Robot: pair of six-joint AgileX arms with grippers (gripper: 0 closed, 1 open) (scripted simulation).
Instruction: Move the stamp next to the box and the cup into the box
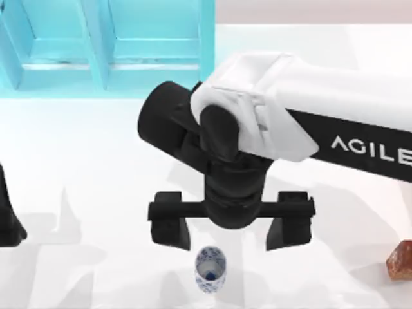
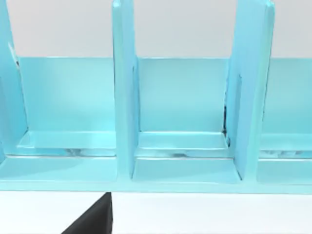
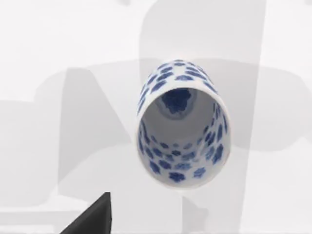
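The cup [image 1: 210, 268], white with blue patterning, stands upright near the table's front edge. My right gripper [image 1: 230, 242] hangs just behind and above it, open, its two black fingers spread far wider than the cup and nothing between them. The right wrist view looks down into the cup [image 3: 183, 124], with a blue mark at its bottom. The stamp [image 1: 400, 261], a reddish-brown block, stands at the front right edge of the table. The light blue box [image 1: 106, 45] with dividers sits at the back left, and the left wrist view faces its compartments [image 2: 180, 97].
My left arm [image 1: 9, 219] is parked at the left edge of the table. The right arm's white and black body [image 1: 290, 116] reaches in from the right over the table's middle. White tabletop lies between the cup and the box.
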